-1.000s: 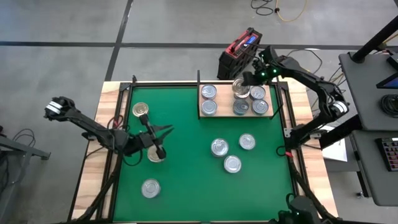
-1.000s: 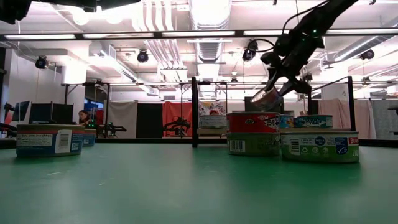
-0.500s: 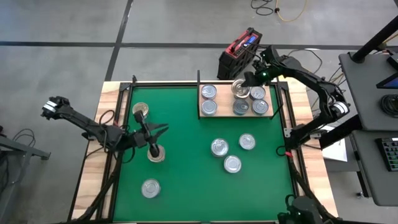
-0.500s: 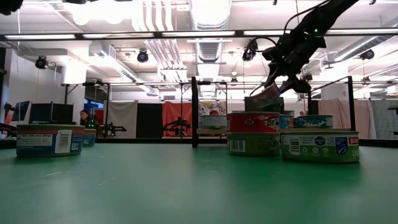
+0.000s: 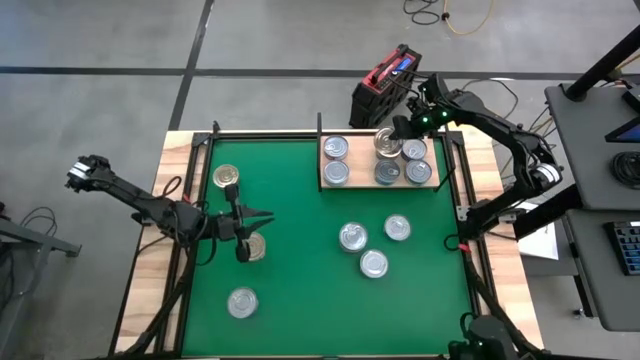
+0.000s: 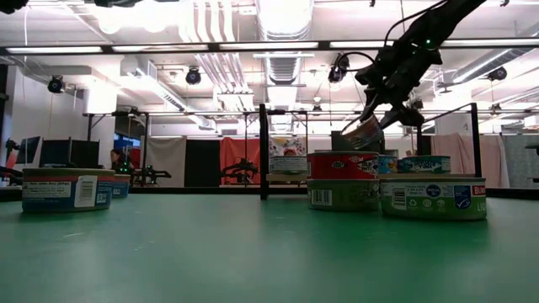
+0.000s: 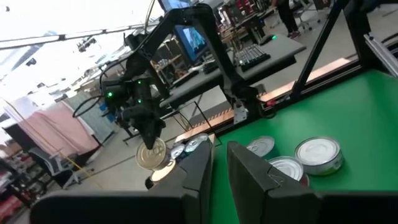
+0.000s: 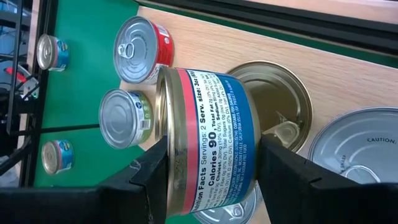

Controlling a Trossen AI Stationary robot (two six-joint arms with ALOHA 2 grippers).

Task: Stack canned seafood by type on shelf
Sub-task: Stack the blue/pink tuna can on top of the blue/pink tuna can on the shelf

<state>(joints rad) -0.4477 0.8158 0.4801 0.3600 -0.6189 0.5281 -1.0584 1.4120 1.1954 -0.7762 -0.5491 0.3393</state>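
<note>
The shelf (image 5: 361,160) is a pale wooden board at the mat's far right, with several tins on it, among them a gold-lidded one (image 8: 273,106). My right gripper (image 5: 392,134) hangs over the shelf, shut on a blue-and-red-labelled tin (image 8: 208,143), which shows tilted in the low view (image 6: 364,132). Loose tins rest on their bases on the green mat: three right of centre (image 5: 373,243), a gold-lidded one (image 5: 226,177) at the far left and one (image 5: 243,302) at the near left. My left gripper (image 7: 219,168) is shut and empty, raised beside another tin (image 5: 254,248). My right gripper pinches the tin between its two fingers, one finger (image 8: 149,171) on the lid end (image 8: 163,134) and the other on the opposite flat end. The fingers slant down from the far right. The tin is lifted clear and tilted, above the gold-lidded tin.
A black upright post (image 6: 264,151) stands at the shelf's left end. A red-and-black case (image 5: 385,80) sits on the floor beyond the table's far edge. Bare green mat (image 5: 300,300) lies in the middle and near parts.
My left gripper has stayed at the same height above the tin below it, tipped up a little to about level, and shifted a little toward the table's near side. That tin has stayed where it was.
</note>
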